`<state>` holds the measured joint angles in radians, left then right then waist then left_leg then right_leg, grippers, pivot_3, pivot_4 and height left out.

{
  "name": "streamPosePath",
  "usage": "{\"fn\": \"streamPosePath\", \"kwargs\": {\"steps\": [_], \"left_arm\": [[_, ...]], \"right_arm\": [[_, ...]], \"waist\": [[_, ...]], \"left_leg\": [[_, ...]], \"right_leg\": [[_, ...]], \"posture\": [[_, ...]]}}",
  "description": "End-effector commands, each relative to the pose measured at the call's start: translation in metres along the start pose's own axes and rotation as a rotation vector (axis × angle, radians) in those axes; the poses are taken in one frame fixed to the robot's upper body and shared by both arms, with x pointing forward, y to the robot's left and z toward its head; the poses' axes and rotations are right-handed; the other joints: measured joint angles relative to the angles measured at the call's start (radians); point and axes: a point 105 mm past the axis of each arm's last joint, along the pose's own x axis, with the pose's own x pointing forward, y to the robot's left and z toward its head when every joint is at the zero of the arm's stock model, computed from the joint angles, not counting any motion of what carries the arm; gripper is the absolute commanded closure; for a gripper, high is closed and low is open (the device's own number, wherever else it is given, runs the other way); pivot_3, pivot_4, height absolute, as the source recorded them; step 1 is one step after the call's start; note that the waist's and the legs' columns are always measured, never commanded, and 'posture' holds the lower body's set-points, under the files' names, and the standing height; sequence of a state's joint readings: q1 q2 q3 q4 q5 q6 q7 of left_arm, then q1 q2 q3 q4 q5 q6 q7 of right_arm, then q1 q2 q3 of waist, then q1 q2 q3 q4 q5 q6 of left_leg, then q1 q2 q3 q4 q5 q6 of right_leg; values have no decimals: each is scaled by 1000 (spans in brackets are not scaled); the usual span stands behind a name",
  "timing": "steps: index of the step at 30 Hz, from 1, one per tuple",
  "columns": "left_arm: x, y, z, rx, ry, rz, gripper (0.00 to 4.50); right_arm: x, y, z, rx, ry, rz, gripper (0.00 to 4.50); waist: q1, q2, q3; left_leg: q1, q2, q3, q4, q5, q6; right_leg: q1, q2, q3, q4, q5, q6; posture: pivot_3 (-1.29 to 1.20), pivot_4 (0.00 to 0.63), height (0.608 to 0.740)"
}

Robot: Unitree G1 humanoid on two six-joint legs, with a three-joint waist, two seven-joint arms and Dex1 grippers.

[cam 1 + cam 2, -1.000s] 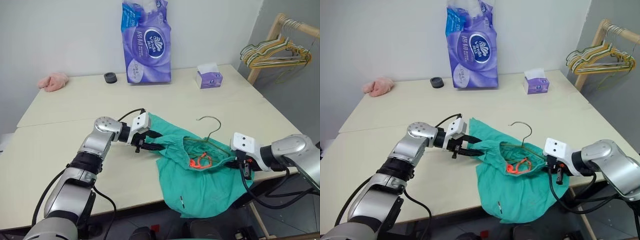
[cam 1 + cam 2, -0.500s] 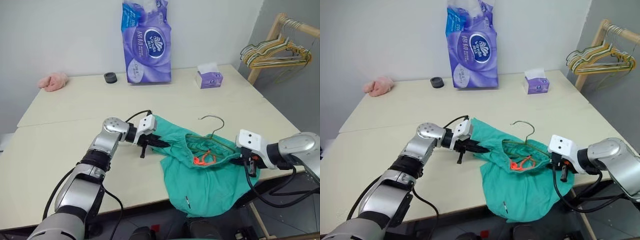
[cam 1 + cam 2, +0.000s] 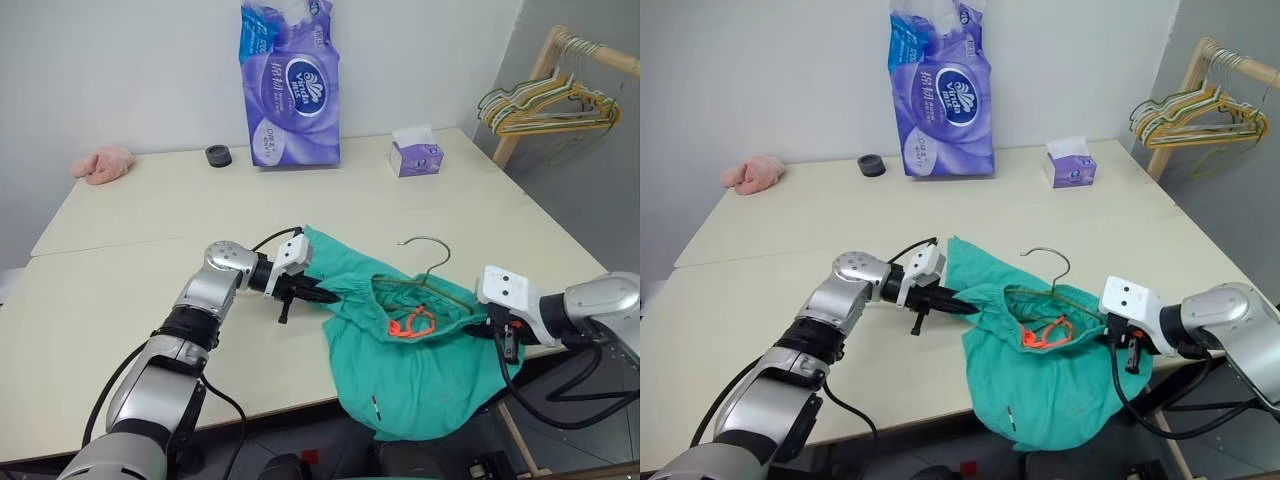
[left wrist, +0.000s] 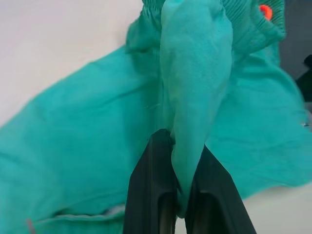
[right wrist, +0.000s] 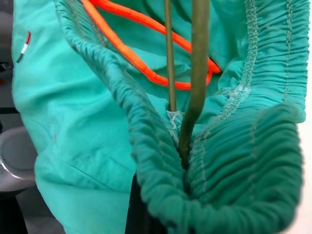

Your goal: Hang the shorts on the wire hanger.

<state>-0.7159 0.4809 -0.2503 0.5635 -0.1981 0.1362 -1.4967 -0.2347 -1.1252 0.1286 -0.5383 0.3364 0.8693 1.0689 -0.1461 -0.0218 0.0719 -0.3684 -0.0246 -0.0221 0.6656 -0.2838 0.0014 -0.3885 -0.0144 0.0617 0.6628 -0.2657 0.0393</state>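
— Where are the shorts (image 3: 410,355)?

— At the near edge of the worktop (image 3: 150,215), toward its right corner. The upper part lies on the surface and the lower part hangs over the edge. The orange drawstring (image 3: 411,322) sits in the open waist.

— And the wire hanger (image 3: 428,270)?

— Its hook stands up above the waistband, pointing toward the far edge, and its wires run down into the waist opening of the shorts.

— What is your left gripper (image 3: 322,297) doing?

— My left fingers (image 4: 156,195) are pinched tight on a fold of the teal fabric at the left side of the shorts; the wrist view shows the cloth squeezed between them.

— Your right gripper (image 3: 497,335)?

— It sits at the right end of the waistband, by the worktop's near right corner. Its fingers are closed on the gathered elastic, and a hanger wire runs down into the same pinch, from the wrist view.

— Anything else on the worktop?

— A purple tissue pack (image 3: 290,85) at the far edge, and a pink cloth (image 3: 103,162) at the far left.
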Motion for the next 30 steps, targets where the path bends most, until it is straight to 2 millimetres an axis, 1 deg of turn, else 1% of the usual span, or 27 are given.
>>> {"fn": "streamPosePath", "kwargs": {"steps": [1, 6, 7, 11, 14, 19, 22, 23, 29, 30], "left_arm": [[-14, 6, 18, 17, -47, 60, 3438], [-21, 6, 12, 80, 28, 70, 2020], [-22, 7, 11, 84, 39, 69, 1798], [-24, 4, 5, 85, 72, 46, 1798], [-25, -5, -4, 77, 106, -17, 1798], [-21, 2, -7, 84, 121, 10, 1798], [-16, 10, -9, 84, 125, 52, 2349], [-15, 13, -8, 86, 119, 70, 2615], [-11, 22, -1, 90, 65, 116, 4460], [-11, 23, -1, 91, 63, 119, 4460]], "right_arm": [[0, 3, 11, -27, -44, 30, 4500], [-6, -2, 9, -25, -31, 21, 4500], [-7, -3, 8, -25, -29, 21, 4500], [-9, -2, 8, -25, -24, 24, 4500], [-10, -2, 6, -19, -21, 21, 4500], [-10, -1, 8, -17, -26, 21, 4500], [-10, -1, 8, -18, -28, 20, 4500], [-10, 0, 8, -17, -27, 20, 4500], [-11, 2, 6, -15, -21, 29, 4500], [-11, 3, 6, -14, -19, 32, 4500]], "waist": [[0, 0, 0], [2, 0, 0], [2, 0, 0], [2, 0, 0], [1, 0, 0], [1, 0, 0], [1, 0, 0], [1, 0, 0], [1, 0, 0], [1, 0, 0]], "left_leg": [[0, 0, 0, 0, 0, 0], [0, 0, 0, 0, 0, 0], [0, 0, 0, 0, 0, 0], [0, 0, 0, 0, 0, 0], [0, 0, 0, 0, 0, 0], [0, 0, 0, 0, 0, 0], [0, 0, 0, 0, 0, 0], [0, 0, 0, 1, 0, 0], [0, 0, 0, 1, 0, 0], [0, 0, 0, 1, 0, 0]], "right_leg": [[0, 0, 0, 0, 0, 0], [0, 0, 0, 0, 1, -1], [0, 0, 0, 0, 1, -1], [0, 0, 0, 0, 1, -1], [0, 0, 0, 0, 1, -1], [0, 0, 0, 0, 1, -1], [0, 0, 0, 0, 1, -1], [0, 0, 0, 0, 1, -1], [0, 0, 0, 0, 1, -1], [0, 0, 0, 0, 1, -1]], "posture": [[-212, 33, 740], [-213, 32, 740], [-217, 33, 740], [-217, 33, 740], [-227, 32, 740], [-235, 31, 740], [-235, 31, 740], [-235, 31, 740], [-241, 34, 740], [-241, 34, 740]]}}
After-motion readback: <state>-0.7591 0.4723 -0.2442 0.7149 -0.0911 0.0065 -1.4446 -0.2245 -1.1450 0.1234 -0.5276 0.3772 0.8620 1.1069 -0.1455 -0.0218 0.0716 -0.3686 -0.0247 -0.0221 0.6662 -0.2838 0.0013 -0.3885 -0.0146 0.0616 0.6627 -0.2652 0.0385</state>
